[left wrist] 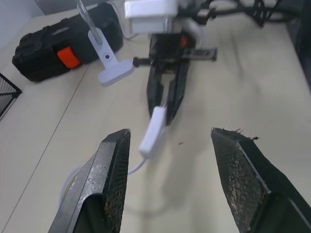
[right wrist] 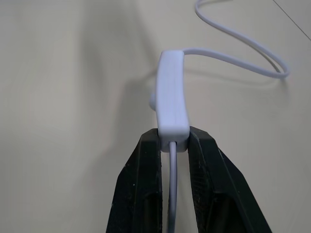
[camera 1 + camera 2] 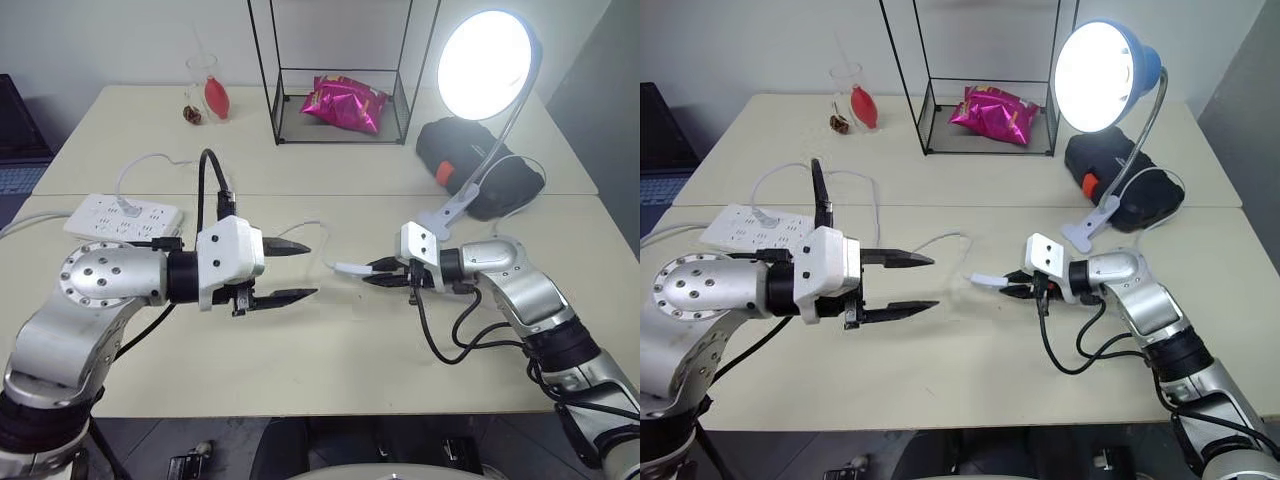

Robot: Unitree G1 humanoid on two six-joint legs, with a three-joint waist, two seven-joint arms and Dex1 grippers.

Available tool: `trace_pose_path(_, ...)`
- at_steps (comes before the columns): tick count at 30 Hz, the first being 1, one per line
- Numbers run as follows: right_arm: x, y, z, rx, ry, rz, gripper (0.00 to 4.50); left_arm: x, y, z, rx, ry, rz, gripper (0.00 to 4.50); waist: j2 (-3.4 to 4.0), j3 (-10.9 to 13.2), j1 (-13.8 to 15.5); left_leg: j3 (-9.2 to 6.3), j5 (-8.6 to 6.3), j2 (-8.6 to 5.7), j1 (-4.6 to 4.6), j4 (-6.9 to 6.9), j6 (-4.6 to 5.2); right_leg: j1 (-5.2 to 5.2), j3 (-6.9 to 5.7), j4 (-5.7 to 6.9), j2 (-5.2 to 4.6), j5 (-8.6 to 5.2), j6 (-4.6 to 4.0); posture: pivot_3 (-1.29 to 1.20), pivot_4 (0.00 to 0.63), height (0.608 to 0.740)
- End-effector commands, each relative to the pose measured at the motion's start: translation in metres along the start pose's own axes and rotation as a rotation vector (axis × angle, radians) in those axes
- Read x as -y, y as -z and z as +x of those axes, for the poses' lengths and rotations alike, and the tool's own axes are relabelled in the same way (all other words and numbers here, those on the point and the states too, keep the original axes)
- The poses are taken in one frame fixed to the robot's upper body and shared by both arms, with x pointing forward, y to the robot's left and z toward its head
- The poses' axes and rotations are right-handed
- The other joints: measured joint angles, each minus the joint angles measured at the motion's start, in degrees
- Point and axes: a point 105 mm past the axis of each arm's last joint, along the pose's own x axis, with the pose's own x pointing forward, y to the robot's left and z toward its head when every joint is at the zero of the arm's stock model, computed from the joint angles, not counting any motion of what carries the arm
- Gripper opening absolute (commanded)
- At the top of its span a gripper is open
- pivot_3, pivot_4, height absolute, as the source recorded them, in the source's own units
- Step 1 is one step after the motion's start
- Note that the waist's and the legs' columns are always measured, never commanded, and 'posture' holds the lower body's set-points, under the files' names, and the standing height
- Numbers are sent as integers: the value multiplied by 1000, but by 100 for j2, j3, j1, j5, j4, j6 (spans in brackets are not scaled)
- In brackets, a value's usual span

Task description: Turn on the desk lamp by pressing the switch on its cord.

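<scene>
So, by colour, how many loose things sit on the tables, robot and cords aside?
White: 3, the power strip, the switch held in the right pincer, the lit desk lamp.
Black: 2, the wire frame, the case.
Pink: 1, the snack bag.
Clear: 1, the glass with a red thing inside.
Total: 7.

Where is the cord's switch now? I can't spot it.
The switch is held above the table's middle, clamped at one end by the right gripper, facing the open left gripper.

Desk lamp (image 3: 1102, 75) lit, far right, clip base on table, white switch (image 3: 355, 268) lifted mid-table, cord (image 3: 940, 241) trailing left.
</scene>
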Motion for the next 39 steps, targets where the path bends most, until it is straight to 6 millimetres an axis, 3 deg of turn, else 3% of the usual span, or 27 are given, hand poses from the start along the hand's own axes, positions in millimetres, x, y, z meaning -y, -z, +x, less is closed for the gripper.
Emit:
trace_pose_path(1,20,-8,-1,36,67,-51,397,10,-1,-11,-16,-48,-27,2714,0,0,-42,1,0,3,1,-1,0,-1,2,0,0,0,0,0,150,740)
trace_pose_path(5,27,-6,6,45,78,-47,397,21,7,-12,-51,-50,-56,2714,1,0,-90,2,0,17,4,-1,0,1,1,3,0,0,-1,0,150,740)
trace_pose_path(10,33,2,11,35,87,-28,397,18,6,-9,-41,-87,-49,2714,2,1,-83,0,0,6,5,0,-1,3,1,9,0,0,-1,0,150,740)
trace_pose_path(12,34,5,11,27,89,-13,1098,17,6,-9,-41,-96,-49,2714,2,1,-85,1,0,-1,6,0,-1,3,1,9,0,1,-1,0,150,740)
trace_pose_path(22,33,9,7,20,81,12,3374,11,7,-10,-30,-140,-64,2714,2,1,-95,1,0,0,5,-2,-1,-1,2,9,0,0,-1,0,150,740)
trace_pose_path(28,32,2,-19,16,87,-14,4472,5,16,-17,-69,-200,-65,2714,3,1,-87,-1,0,2,3,-2,-1,-1,1,9,-2,0,-1,0,150,740)
trace_pose_path(34,16,-12,-58,11,88,-33,4472,-3,42,-33,-165,-334,-106,2714,4,2,-79,0,0,2,1,-4,0,-2,3,6,-8,0,-1,0,150,740)
trace_pose_path(39,-3,-6,-90,-10,82,2,4472,-1,55,-48,-192,-391,-156,2714,3,2,-58,-1,0,8,2,-6,0,4,0,-2,-24,0,-1,0,150,740)
